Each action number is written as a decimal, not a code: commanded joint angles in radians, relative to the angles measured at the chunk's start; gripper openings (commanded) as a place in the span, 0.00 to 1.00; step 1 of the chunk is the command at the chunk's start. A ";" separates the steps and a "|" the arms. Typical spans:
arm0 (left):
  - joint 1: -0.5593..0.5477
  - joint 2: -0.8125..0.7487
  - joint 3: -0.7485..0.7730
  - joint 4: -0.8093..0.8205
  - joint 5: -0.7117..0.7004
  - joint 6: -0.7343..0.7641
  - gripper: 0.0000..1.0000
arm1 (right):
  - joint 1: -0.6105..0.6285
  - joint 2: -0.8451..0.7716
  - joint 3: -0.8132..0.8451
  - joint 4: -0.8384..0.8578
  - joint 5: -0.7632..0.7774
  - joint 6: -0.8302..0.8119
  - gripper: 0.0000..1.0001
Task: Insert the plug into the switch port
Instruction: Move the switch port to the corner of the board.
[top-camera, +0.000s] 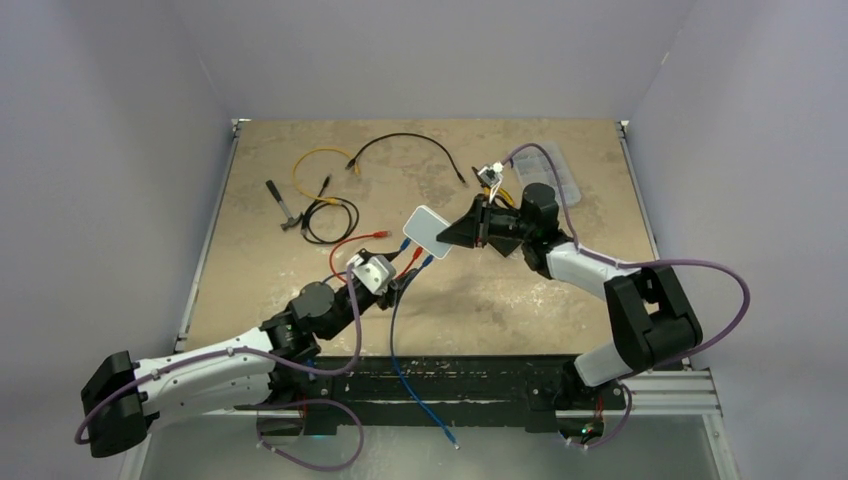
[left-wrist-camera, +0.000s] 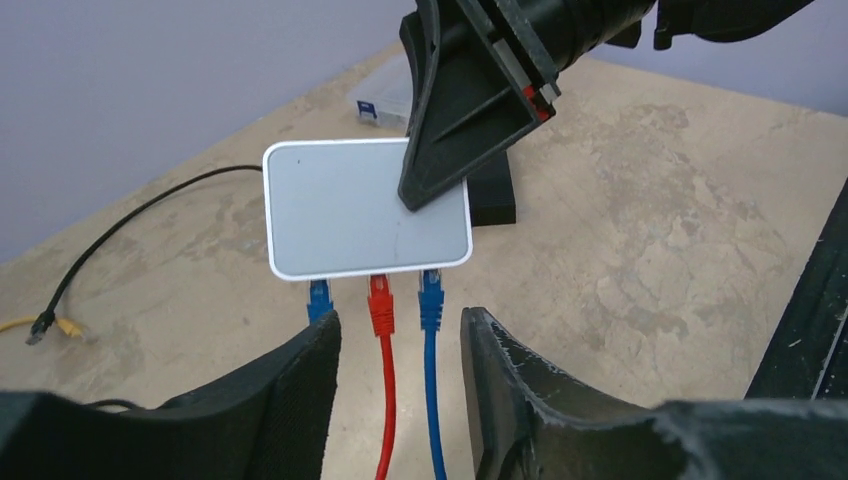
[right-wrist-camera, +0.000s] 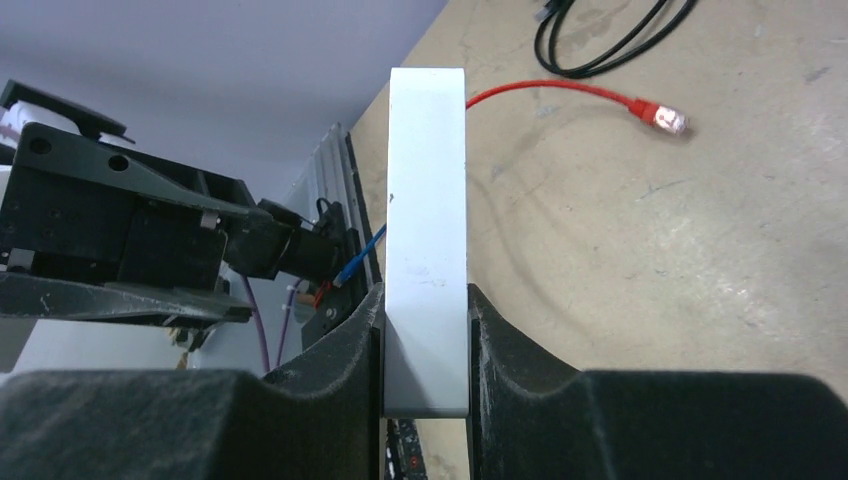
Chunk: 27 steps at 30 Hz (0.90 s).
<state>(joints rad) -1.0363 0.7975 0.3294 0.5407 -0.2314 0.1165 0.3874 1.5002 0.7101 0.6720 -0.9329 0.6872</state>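
White rounded switch (left-wrist-camera: 365, 205) mid-counter, ports toward near edge; red plug (left-wrist-camera: 381, 305) seated between blue plugs (left-wrist-camera: 431, 300).

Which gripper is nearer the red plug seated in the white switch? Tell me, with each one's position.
Left. The left gripper, open, straddles the red cable right behind the red plug. The right gripper clamps the switch by its opposite edge.

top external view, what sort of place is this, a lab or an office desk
Probably a robotics lab test cell: a tabletop boxed in by plain walls, two robot arms bolted to a metal rail, and loose network cables near a white switch.
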 joint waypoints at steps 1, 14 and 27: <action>0.004 -0.033 0.102 -0.251 -0.073 -0.105 0.49 | -0.020 -0.033 0.089 0.004 0.029 -0.005 0.00; 0.004 -0.114 0.378 -0.768 -0.314 -0.465 0.77 | -0.078 0.023 0.267 0.061 0.151 0.104 0.00; 0.005 -0.076 0.625 -1.119 -0.487 -0.387 0.99 | -0.131 0.053 0.332 0.061 0.216 0.142 0.00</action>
<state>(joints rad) -1.0344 0.7029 0.9043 -0.4808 -0.6212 -0.3347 0.2508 1.5475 0.9703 0.6662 -0.7666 0.8009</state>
